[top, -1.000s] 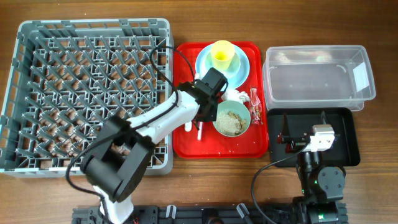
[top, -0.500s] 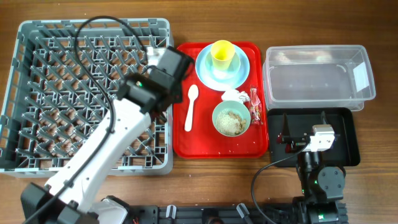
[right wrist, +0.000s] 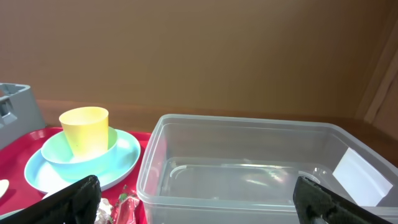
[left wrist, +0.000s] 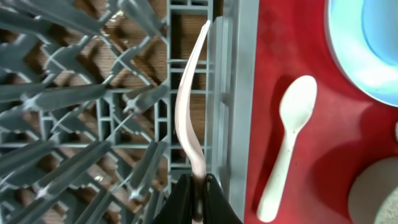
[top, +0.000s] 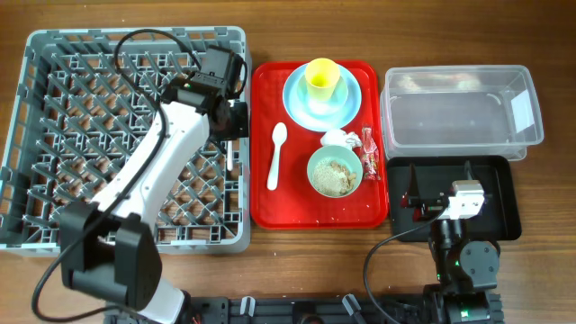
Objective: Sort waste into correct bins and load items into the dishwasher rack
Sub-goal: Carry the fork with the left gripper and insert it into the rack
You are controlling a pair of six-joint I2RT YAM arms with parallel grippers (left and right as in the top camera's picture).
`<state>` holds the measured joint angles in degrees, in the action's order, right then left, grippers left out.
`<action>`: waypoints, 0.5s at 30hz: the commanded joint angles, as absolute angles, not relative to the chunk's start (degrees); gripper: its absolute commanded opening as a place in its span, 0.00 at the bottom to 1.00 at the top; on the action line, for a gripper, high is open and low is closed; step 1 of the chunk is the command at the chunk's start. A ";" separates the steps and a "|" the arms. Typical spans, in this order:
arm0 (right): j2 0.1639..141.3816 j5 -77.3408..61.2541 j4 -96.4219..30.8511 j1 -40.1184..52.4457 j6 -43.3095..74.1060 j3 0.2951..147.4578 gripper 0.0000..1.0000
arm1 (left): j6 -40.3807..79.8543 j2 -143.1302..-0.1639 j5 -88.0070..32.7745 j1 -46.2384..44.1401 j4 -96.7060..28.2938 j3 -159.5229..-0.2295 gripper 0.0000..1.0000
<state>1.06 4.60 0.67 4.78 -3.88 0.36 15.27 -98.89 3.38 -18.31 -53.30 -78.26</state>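
My left gripper (top: pixel 231 133) is shut on the white fork (left wrist: pixel 188 106), which hangs edge-on just inside the right wall of the grey dishwasher rack (top: pixel 54 135); the jaws (left wrist: pixel 198 200) pinch its handle. The white spoon (top: pixel 277 155) lies on the red tray (top: pixel 270 211) and also shows in the left wrist view (left wrist: pixel 287 143). The yellow cup (top: pixel 322 79) stands in a mint-green bowl on the light-blue plate (top: pixel 346 103). The green-blue bowl (top: pixel 336 171) holds rice scraps. The white napkin (top: pixel 338 138) and red wrapper (top: pixel 370 153) lie beside the bowl. My right gripper (top: pixel 423 200) is open and empty over the black tray (top: pixel 499 193).
The clear tub (top: pixel 459 112) stands behind the black tray and fills the right wrist view (right wrist: pixel 249 162), with the cup (right wrist: pixel 84 127) and plate (right wrist: pixel 118 162) to its left. The rack wall (left wrist: pixel 239 93) separates the fork from the red tray.
My left gripper lifted the fork off the red tray and carried it left to the rack's right edge. The spoon stayed on the tray. The right arm has not moved.
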 commanded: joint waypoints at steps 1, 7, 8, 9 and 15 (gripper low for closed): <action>0.97 5.13 0.89 4.49 -2.98 0.30 1.00 | 13.69 -101.62 2.20 -18.13 -52.25 -77.89 0.05; 0.97 5.15 0.89 4.49 -2.98 0.30 1.00 | 13.91 -105.14 2.33 -18.09 -50.11 -77.89 0.04; 0.97 5.13 0.89 4.49 -2.96 0.30 1.00 | 13.91 -106.00 2.44 -18.09 -49.45 -77.89 0.04; 0.97 5.15 0.89 4.49 -2.96 0.30 1.00 | 13.91 -106.65 2.44 -18.09 -48.73 -77.91 0.04; 0.97 5.13 0.89 4.49 -2.98 0.30 0.99 | 13.91 -107.09 2.61 -18.09 -47.35 -77.91 0.25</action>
